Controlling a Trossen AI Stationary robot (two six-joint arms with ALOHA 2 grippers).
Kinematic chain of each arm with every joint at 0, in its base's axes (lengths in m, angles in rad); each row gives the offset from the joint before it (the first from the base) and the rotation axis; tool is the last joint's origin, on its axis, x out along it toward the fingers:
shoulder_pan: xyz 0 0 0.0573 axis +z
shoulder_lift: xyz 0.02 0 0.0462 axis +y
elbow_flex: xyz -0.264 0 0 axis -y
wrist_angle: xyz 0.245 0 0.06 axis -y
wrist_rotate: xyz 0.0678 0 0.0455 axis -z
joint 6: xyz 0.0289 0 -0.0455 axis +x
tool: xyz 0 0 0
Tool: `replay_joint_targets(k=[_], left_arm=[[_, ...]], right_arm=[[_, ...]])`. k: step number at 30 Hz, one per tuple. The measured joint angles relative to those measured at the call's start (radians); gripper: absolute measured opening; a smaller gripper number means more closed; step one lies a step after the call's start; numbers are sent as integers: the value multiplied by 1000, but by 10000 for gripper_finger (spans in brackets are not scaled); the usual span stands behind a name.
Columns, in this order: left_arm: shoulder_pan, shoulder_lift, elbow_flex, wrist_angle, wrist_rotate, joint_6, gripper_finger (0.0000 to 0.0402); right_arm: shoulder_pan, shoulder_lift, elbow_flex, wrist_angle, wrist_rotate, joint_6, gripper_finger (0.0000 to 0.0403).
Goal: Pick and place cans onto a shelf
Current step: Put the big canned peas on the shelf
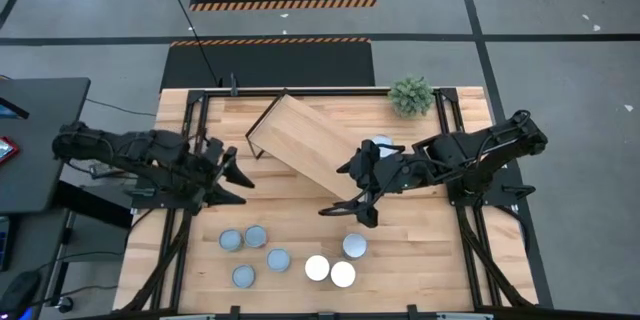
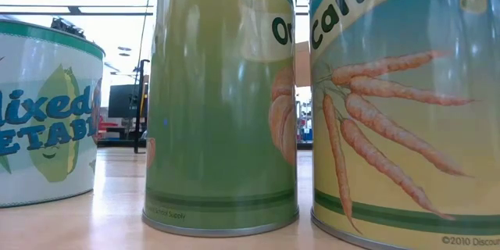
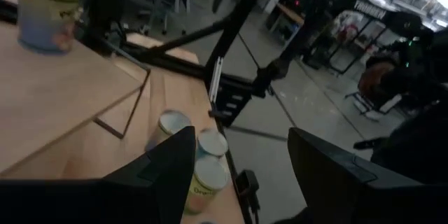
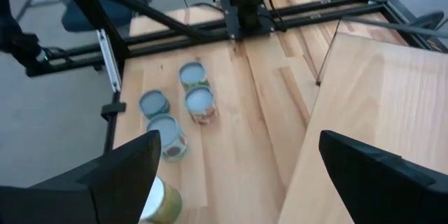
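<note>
Seven cans [image 1: 279,259] stood clustered at the table's [image 1: 420,260] near edge, an eighth on the shelf [image 1: 305,143], which lay askew mid-table. The right gripper [image 1: 352,208] hung wide open and empty beside the shelf; the left gripper [image 1: 236,183] likewise.

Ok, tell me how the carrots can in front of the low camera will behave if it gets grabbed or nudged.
The carrots can stands upright on a flat rimmed base, so a low nudge would probably slide it rather than tip it. Its glossy label looks smooth, so the fingers might slip unless they squeeze firmly. It is a cylinder, so it would likely roll if knocked onto its side on the wooden tabletop.
</note>
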Motion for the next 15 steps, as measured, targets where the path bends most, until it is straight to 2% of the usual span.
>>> replay_joint_targets(k=[6, 15], left_arm=[[-95, 72, 38, -11, -74, 0, 235], [-165, 171, 71, -16, -120, -2, 235]], right_arm=[[0, 0, 0, -11, -2, -10, 395], [8, 0, 0, -25, 1, -18, 396]])
